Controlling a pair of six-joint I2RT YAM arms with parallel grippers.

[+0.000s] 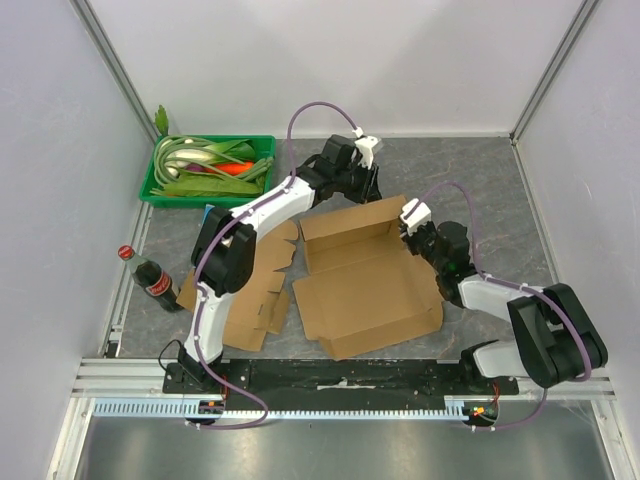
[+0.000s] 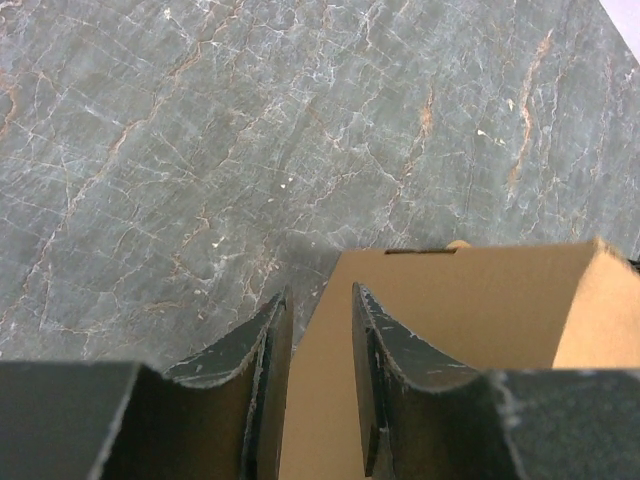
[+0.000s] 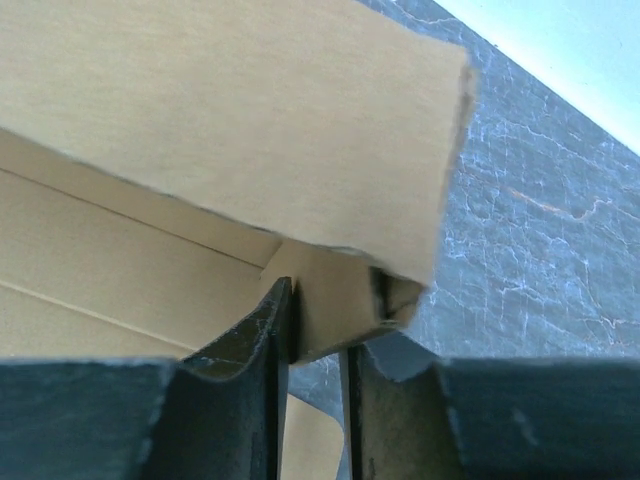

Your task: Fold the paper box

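Observation:
The brown paper box (image 1: 365, 275) lies open in the middle of the table, its back and side walls partly raised. My left gripper (image 1: 372, 185) hovers at the far back wall. In the left wrist view its fingers (image 2: 270, 345) stand a narrow gap apart, over a flat cardboard flap (image 2: 470, 300) with nothing pinched between them. My right gripper (image 1: 410, 228) is at the box's back right corner. In the right wrist view the fingers (image 3: 275, 330) are close together with the folded corner tab (image 3: 335, 300) in the gap, under a raised wall (image 3: 230, 120).
Flat cardboard blanks (image 1: 255, 300) lie left of the box. A cola bottle (image 1: 150, 278) stands at the left edge. A green tray (image 1: 160, 185) of vegetables sits at the back left. The table top is grey stone (image 2: 250, 130).

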